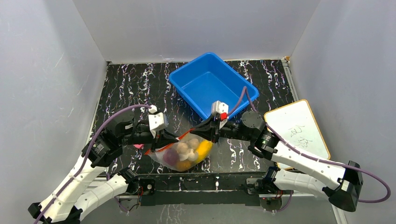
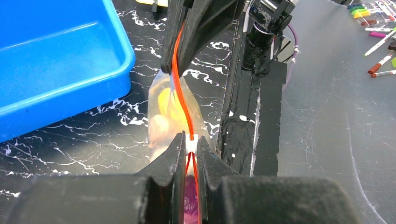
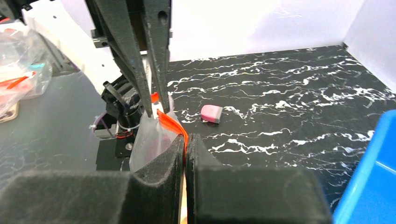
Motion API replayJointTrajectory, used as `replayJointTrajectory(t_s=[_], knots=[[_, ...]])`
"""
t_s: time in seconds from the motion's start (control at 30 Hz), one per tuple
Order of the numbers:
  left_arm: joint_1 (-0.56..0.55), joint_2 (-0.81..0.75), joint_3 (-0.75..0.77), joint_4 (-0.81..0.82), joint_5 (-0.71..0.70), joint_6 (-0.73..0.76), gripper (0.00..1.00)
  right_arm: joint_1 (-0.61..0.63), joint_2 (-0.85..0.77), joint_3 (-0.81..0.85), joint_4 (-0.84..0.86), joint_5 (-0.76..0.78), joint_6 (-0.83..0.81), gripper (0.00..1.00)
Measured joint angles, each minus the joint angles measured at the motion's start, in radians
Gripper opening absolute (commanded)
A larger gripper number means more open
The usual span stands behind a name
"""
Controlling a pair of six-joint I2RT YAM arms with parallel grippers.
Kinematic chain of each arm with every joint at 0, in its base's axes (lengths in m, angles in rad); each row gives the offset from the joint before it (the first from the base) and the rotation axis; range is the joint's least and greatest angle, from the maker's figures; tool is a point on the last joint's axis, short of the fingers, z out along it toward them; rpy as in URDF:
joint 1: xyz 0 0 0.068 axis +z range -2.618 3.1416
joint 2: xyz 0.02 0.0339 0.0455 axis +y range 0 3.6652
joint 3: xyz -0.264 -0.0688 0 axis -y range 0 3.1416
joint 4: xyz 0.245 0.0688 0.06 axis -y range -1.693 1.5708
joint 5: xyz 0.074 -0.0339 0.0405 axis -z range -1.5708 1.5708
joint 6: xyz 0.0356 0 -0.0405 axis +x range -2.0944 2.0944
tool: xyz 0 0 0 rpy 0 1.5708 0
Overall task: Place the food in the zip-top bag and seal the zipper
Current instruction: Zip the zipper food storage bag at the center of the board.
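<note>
The left tool (image 2: 189,143) has its two dark fingers drawn nearly together, pinching the zipper (image 2: 180,100) partway along, with a small white slider (image 2: 191,141) caught right between the fingertips. The right tool (image 3: 185,141) is squeezed tight on the same red-orange strip at one end, its pads meeting with only the thin strip between them. The two tools face each other, tips apart, and the zipper runs stretched in a gently bowed line from one to the other.

Below that strip hangs the zip-top bag (image 1: 164,159), clear and crinkled, bulging downward between the tools. The food (image 1: 187,149) sits inside it: a yellow piece on the right-tool side, white and beige bits in the middle, a purple piece toward the left tool and an orange lump at the bottom. Whether the strip is pressed closed along its whole length cannot be told, nor whether the bag's underside touches the table (image 1: 135,84).

The bag is at the near edge of the black marbled table, just ahead of the arm bases. A blue bin (image 1: 187,78) stands behind the right tool, near it. A small pink block (image 3: 211,113) lies on the table beside the left arm. A whiteboard (image 1: 299,128) lies at the right edge, well apart from the bag
</note>
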Motion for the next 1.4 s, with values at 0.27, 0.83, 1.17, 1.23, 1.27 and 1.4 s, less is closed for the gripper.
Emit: replayJointTrajectory(t_s=[0.27, 0.83, 1.17, 1.23, 1.27, 1.4], knots=[[0.000, -0.046, 0.001, -0.042, -0.052, 0.000, 0.00, 0.010, -0.020, -0.004, -0.041, 0.117, 0.007, 0.00], [0.000, -0.085, 0.060, -0.193, -0.124, 0.016, 0.00, 0.013, -0.130, -0.093, -0.063, 0.284, 0.060, 0.00], [0.000, -0.097, 0.092, -0.255, -0.147, 0.025, 0.00, 0.014, -0.215, -0.124, -0.097, 0.385, 0.068, 0.00], [0.000, -0.099, 0.092, -0.261, -0.150, 0.026, 0.00, 0.013, -0.226, -0.124, -0.112, 0.407, 0.067, 0.00], [0.000, -0.100, 0.092, -0.265, -0.151, 0.026, 0.00, 0.013, -0.233, -0.124, -0.122, 0.418, 0.067, 0.00], [0.000, -0.101, 0.092, -0.287, -0.164, 0.030, 0.00, 0.013, -0.263, -0.124, -0.171, 0.465, 0.067, 0.00]])
